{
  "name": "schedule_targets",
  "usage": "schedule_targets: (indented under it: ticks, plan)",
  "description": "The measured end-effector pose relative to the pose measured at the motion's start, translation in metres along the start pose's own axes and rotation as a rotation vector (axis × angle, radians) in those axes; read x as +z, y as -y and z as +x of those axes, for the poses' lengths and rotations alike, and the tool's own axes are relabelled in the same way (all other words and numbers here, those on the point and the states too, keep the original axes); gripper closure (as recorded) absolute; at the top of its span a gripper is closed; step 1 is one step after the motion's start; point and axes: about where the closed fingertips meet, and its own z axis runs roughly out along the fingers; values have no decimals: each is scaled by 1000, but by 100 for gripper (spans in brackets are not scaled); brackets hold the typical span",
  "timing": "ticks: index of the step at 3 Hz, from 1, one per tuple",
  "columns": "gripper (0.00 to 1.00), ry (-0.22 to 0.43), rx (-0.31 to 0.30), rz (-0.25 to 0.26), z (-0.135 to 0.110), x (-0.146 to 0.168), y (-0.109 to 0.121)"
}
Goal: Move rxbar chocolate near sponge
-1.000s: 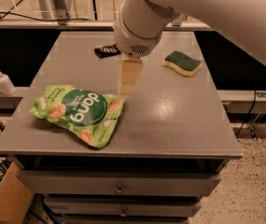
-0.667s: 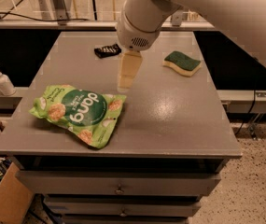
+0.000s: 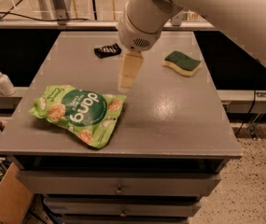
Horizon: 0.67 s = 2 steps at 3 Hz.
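The rxbar chocolate (image 3: 107, 50) is a small black wrapper lying flat at the far left-centre of the grey table (image 3: 170, 120). The sponge (image 3: 183, 62), dark green over pale yellow, lies at the far right of the table. My gripper (image 3: 126, 78) hangs below the big white arm over the table's middle, just right of and nearer than the rxbar, well left of the sponge. It holds nothing that I can see.
A large green snack bag (image 3: 79, 112) lies at the front left of the table, just below the gripper. A white pump bottle (image 3: 2, 80) stands on a ledge to the left. Drawers run below the table front. A cardboard box (image 3: 6, 199) sits on the floor at lower left.
The gripper and arm have moved slightly up the frame, toward the far side of the table and the rxbar. The objects have not moved.
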Motion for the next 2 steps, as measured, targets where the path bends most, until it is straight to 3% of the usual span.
schedule_targets:
  ticks: [2]
  plan:
    - [0, 66, 53, 4, 24, 38, 47]
